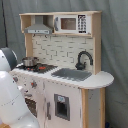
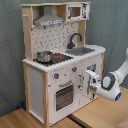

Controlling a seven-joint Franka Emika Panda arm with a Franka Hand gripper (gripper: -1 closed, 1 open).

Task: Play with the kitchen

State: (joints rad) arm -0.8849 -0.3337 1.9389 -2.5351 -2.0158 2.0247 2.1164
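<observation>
and here's the kitchen (image 1: 60, 75), standing tall in the middle of both exterior views (image 2: 60, 65), white panels with light-wood sides, set on a wooden floor (image 2: 100, 112) in front of a grey curtain (image 2: 112, 25). up top, the grey hood (image 1: 38, 28) and beside it the small microwave (image 1: 72, 23) with its dark keypad. a tiled back wall sits under them. down on the counter, the black-red stovetop (image 1: 36, 67) carries a shiny metal pot (image 1: 29, 61), and next to it the grey sink (image 1: 71, 74) with the black curved faucet (image 1: 83, 58) rising behind it. in the second exterior view the pot (image 2: 44, 56) is at the left end of the counter, the sink (image 2: 81, 50) at the right end. below the counter edge, knobs (image 2: 56, 76) in a row, then the oven door (image 2: 64, 95) with its window.

now the arm: in the second exterior view the white arm (image 2: 116, 84) reaches in from the second exterior view's right, and the gripper (image 2: 90, 83) is in front of the lower part of the kitchen, just beside the oven door. whether it touches the panel, i cannot tell, and whether its jaws are released or clenched i cannot tell either. in the first exterior view, the arm's big white body (image 1: 11, 100) fills the lower left corner, covering part of the kitchen's front.
</observation>
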